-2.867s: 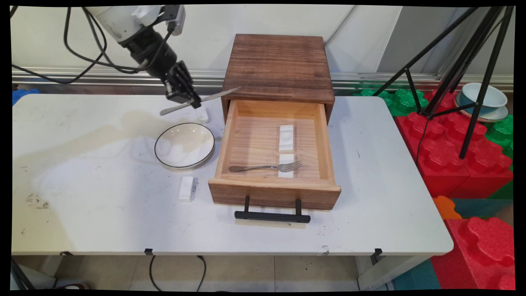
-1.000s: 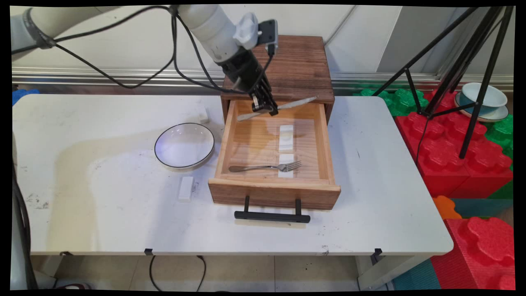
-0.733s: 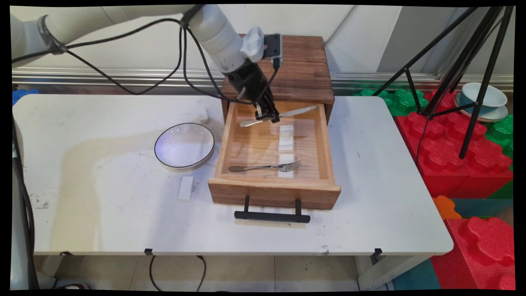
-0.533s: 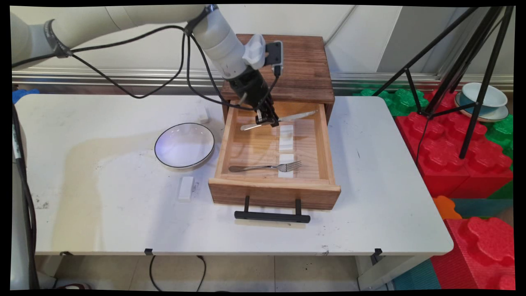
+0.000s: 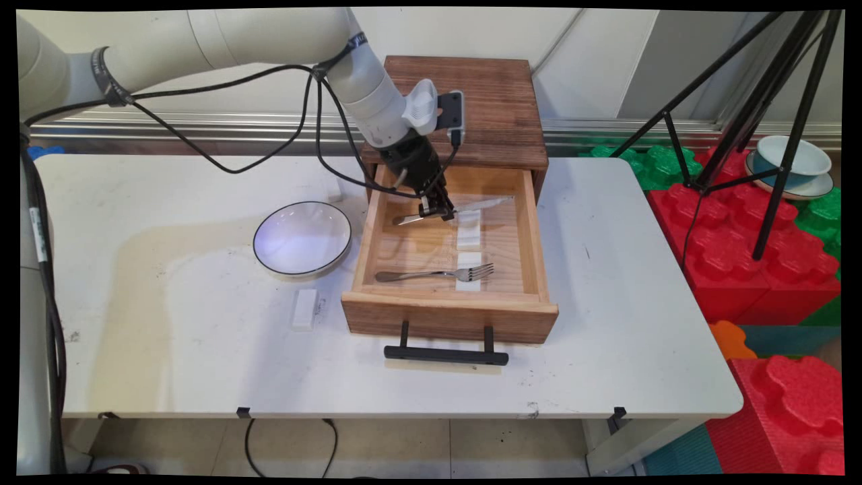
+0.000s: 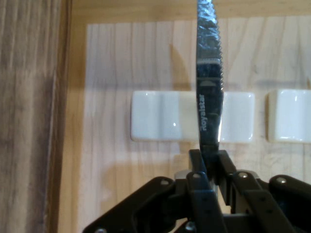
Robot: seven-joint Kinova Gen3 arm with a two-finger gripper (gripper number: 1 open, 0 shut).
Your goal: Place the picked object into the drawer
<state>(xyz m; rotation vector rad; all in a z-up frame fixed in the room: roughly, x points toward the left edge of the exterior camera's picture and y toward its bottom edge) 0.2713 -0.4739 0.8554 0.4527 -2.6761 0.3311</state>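
**Knife held over the open drawer**

The gripper (image 5: pixel 438 210) hangs inside the open wooden drawer (image 5: pixel 532 229), near its back, with its fingers (image 6: pixel 196 162) closed on a table knife (image 5: pixel 481 205). They clamp the knife about the middle of its length: the handle sticks out to the left, the serrated blade to the right and slightly up. In the hand view the blade (image 6: pixel 209 82) runs straight up from the fingers, flat side to the camera, with a maker's name stamped on it.

Directly under the blade lies a white rest (image 5: pixel 469 226) on the drawer floor; the knife crosses over it, and whether they touch cannot be told. A second white rest (image 5: pixel 469 259) lies just in front of the first, toward the drawer's front. A fork (image 5: pixel 434 274) lies across that second rest, tines on it and pointing right, handle stretching left along the drawer floor.

The drawer is pulled out of a dark wooden box (image 5: pixel 471 101) that stands at the back of the counter (image 5: pixel 640 323); a black bar handle (image 5: pixel 446 353) sits on the drawer's front.

Left of the drawer, on the counter, stands a white plate (image 5: pixel 302 238) with a dark rim. A white block (image 5: pixel 305 308) lies in front of the plate. Another small white block (image 5: pixel 334 197) shows behind the plate, partly hidden by the cables.
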